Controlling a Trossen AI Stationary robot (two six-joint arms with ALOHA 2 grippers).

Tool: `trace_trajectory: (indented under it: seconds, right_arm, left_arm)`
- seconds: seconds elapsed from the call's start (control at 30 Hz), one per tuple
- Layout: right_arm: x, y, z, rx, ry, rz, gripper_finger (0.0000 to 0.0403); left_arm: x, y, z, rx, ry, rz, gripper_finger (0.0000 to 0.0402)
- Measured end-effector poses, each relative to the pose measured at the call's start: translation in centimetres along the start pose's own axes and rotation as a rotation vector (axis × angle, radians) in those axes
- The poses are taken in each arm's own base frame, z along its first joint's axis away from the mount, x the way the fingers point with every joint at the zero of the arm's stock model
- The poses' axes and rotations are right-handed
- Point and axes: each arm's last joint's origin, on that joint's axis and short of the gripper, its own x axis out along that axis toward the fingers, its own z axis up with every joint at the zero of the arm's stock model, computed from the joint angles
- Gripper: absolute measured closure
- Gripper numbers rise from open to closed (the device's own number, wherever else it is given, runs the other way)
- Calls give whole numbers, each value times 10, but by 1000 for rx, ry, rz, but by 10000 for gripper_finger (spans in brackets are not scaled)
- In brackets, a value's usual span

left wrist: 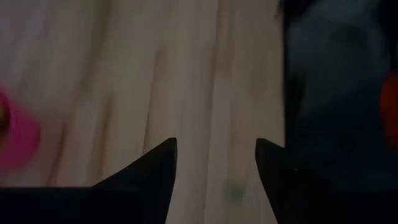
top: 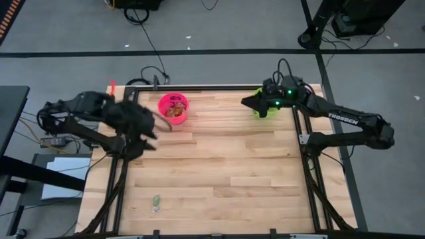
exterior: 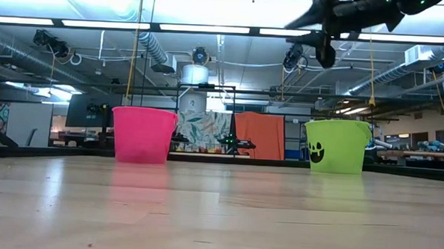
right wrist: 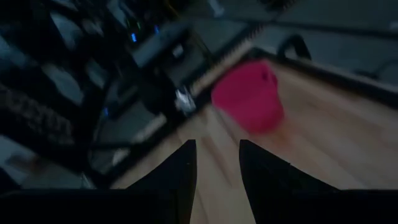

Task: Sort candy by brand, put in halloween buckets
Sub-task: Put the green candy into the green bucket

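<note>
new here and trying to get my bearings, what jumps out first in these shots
Two bright buckets stand along the table's far edge: the pink bucket, with candy inside, toward the left and the green bucket toward the right. The right gripper hangs over the green one; one lone teal candy lies near the front edge.

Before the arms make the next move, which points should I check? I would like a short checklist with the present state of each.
1. Left gripper open and empty: ok.
2. Right gripper empty, above the green bucket: ok.
3. Pink bucket upright, holding candy: ok.
4. Green bucket upright: ok; its contents: cannot tell.
5. Table free of candy: not ok, one teal candy lies near the front edge.
</note>
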Motion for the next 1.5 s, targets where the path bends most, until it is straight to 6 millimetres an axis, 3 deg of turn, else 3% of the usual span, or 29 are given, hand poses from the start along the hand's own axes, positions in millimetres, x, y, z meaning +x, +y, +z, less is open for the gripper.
trace_trajectory:
  seconds: [0.13, 0.3, 0.6, 0.83, 1.07, 1.27, 1.5]
  right_arm:
    - [2, 10, 2, 21, -52, 46, 271]
    - [5, 17, -2, 36, -33, 79, 271]
    - [7, 23, -6, 6, -27, 87, 271]
    - [6, 21, -5, 4, -32, 82, 271]
    - [6, 21, -4, 30, -22, 95, 271]
    - [6, 21, -4, 31, -14, 106, 271]
    - [6, 21, -4, 56, -13, 107, 271]
  left_arm:
    - [8, -5, -18, 33, 231, 40, 178]
    - [26, -9, -36, 90, 368, 77, 178]
    - [90, -16, -88, 203, 657, 5, 178]
    - [137, -35, -112, 255, 570, -127, 178]
    - [179, -59, -122, 167, 420, -288, 178]
    - [208, -69, -152, 238, 515, -254, 178]
    - [228, -79, -166, 444, 492, -217, 178]
